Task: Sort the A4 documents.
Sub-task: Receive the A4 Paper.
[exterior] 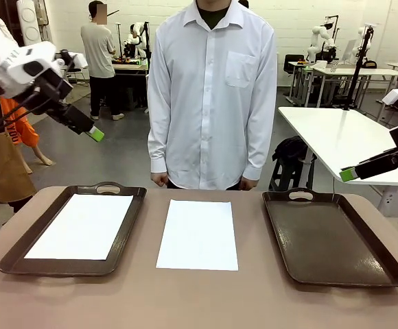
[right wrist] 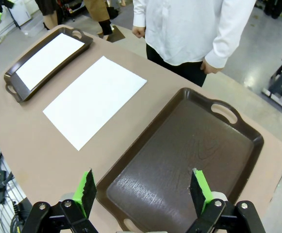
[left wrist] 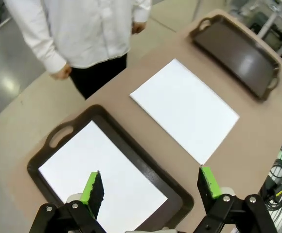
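A4 sheet on the counter is yet to be sorted; left tool and right tool held wide, empty; edge pinch called for next

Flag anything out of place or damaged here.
One A4 sheet lies on the bare table between the left tray and right tray, while the other sheet sits inside the left one. Nothing looks torn, askew or spilled.

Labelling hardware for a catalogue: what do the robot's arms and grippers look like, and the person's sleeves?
The left arm is white, with black cables beneath it. The left gripper and right gripper are black, two-fingered, with bright green pads and silver bolts at the finger bases. The person's sleeves are long and white.
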